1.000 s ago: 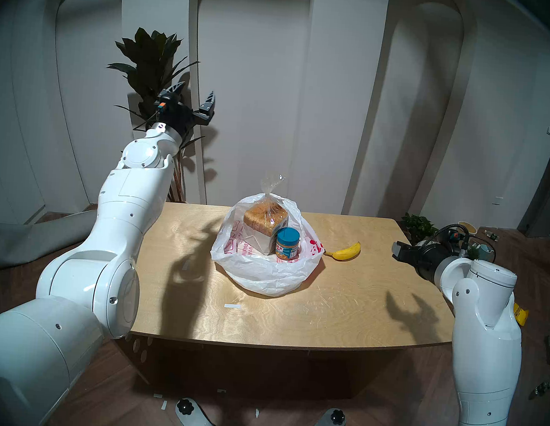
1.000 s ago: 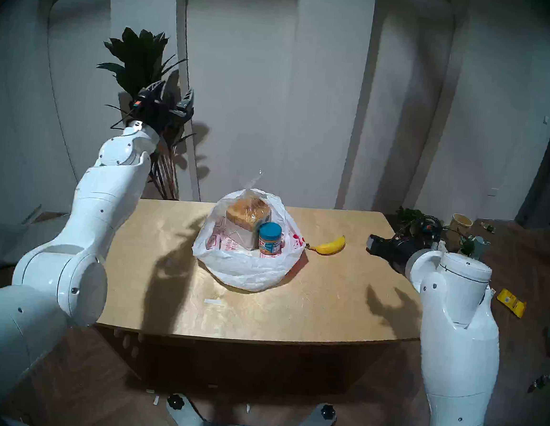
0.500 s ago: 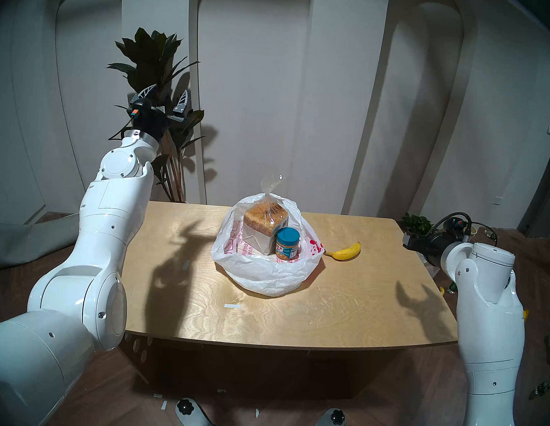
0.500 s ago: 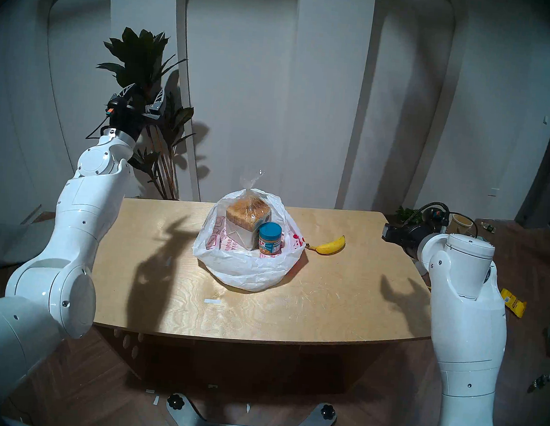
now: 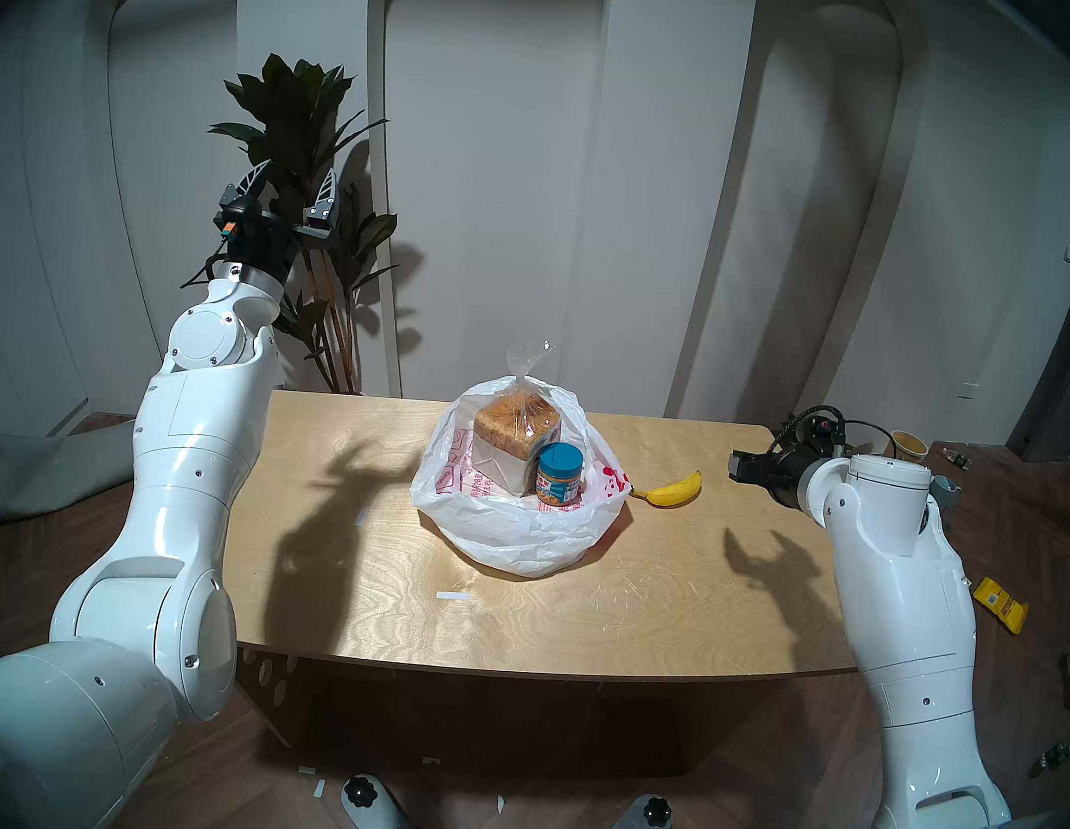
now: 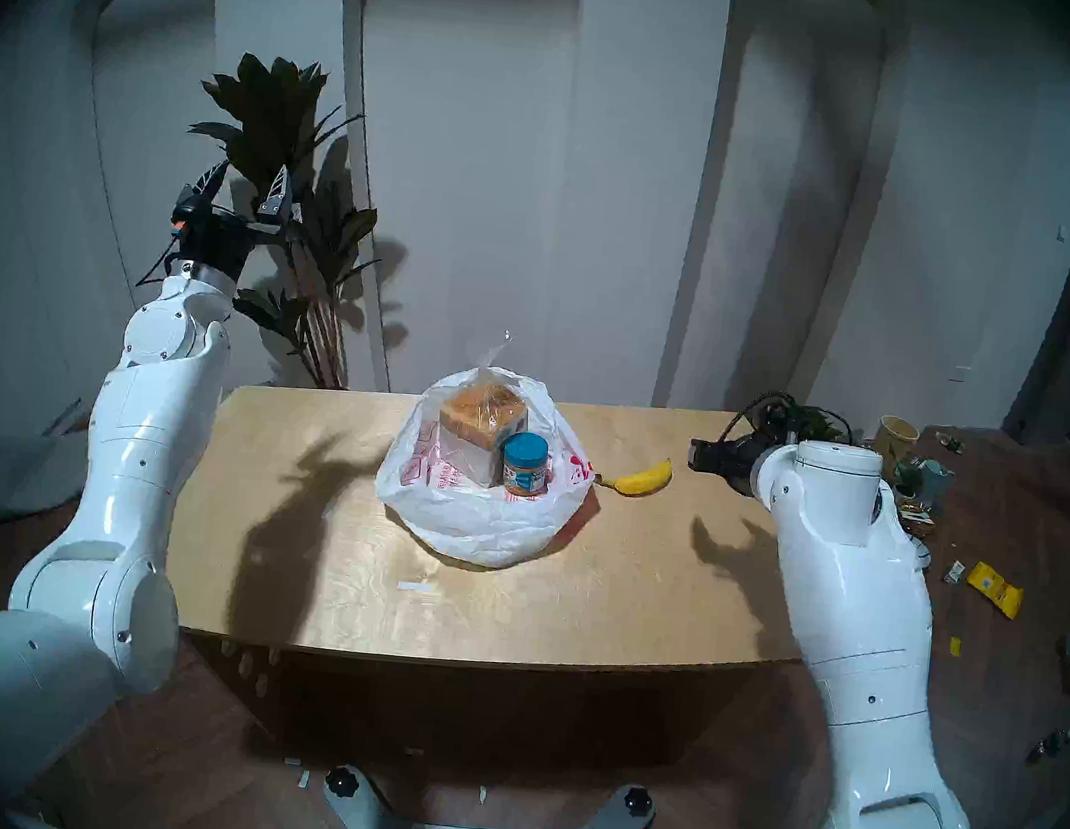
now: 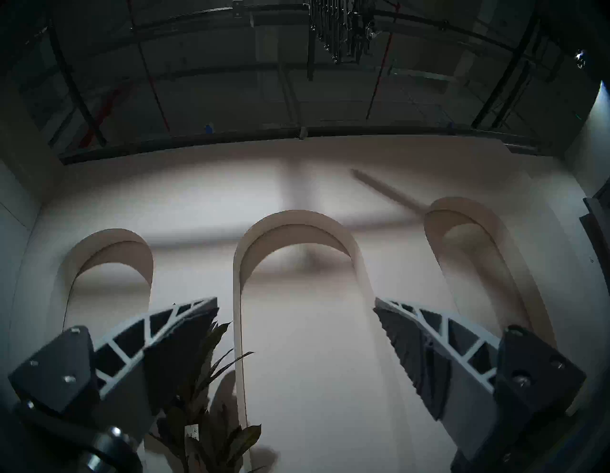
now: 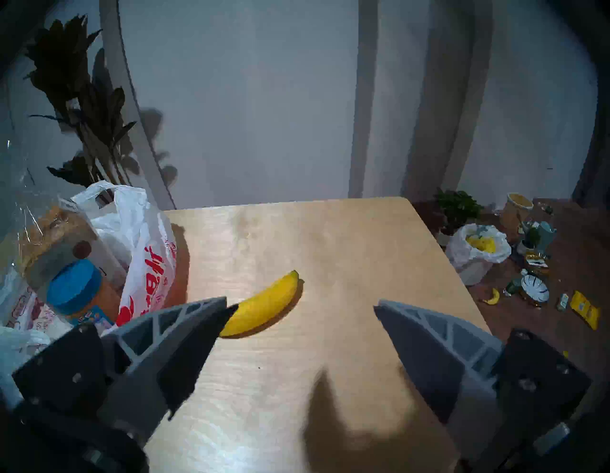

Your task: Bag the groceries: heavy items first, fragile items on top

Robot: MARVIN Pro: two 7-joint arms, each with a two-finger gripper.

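Observation:
The white plastic bag (image 5: pixel 509 531) with red printing sits open on the middle of the table. Inside it stand the wrapped brown loaf (image 5: pixel 515 431) and, in front of it, the blue-lidded peanut butter jar (image 5: pixel 558 474). The yellow banana (image 5: pixel 674 490) lies on the table just right of the bag. My right gripper (image 8: pixel 302 304) hovers open over the table's right side, pointing toward the banana (image 8: pixel 264 307), with nothing between its fingers. High above the table's left end, my left gripper (image 5: pixel 297 169) is raised, open and empty, pointing up at the wall.
A tall dark plant (image 5: pixel 301 106) stands behind the table's (image 5: pixel 568 600) left end, close to the left gripper. On the floor to the right lie a small white bag with yellow contents (image 8: pixel 478 246), cups and a yellow packet (image 5: pixel 1001 603). A white tape strip (image 5: pixel 452 595) lies near the front.
The left arm swung left and back, its gripper still pointing upward. The right gripper first drew back to the right, then came in left toward the banana. Bag and groceries stayed put.

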